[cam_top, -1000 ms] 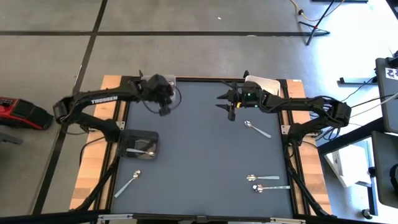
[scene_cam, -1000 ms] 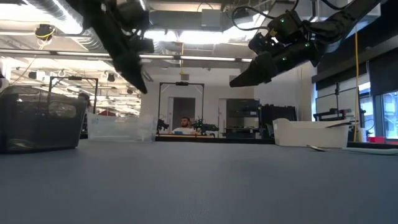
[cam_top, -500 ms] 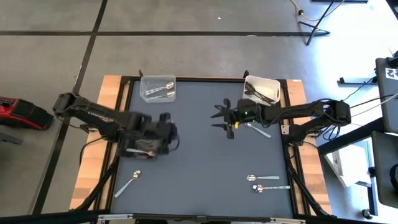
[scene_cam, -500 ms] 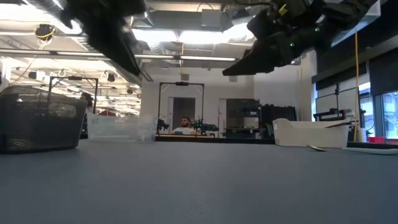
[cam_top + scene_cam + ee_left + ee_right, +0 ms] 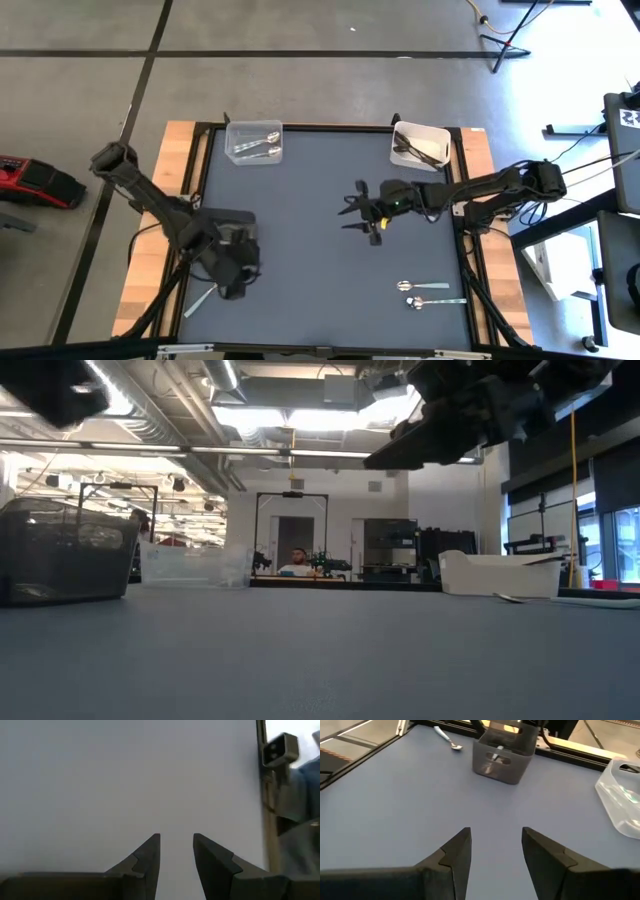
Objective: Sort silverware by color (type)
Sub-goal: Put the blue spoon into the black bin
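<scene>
The left gripper has its fingers a narrow gap apart with nothing between them, hanging over the mat's edge at about eight o'clock, right above a stray spoon and just beside the grey bin. The right gripper stands part open and empty over mid-table.

I'd say the left arm is lining up a pick; next it needs to drop and close on that spoon.

Two more spoons lie at five o'clock. The clear bin at eleven and white bin at one already hold pieces. Only the overhead view shows all this; the right wrist view alone shows silverware inside the grey bin.
</scene>
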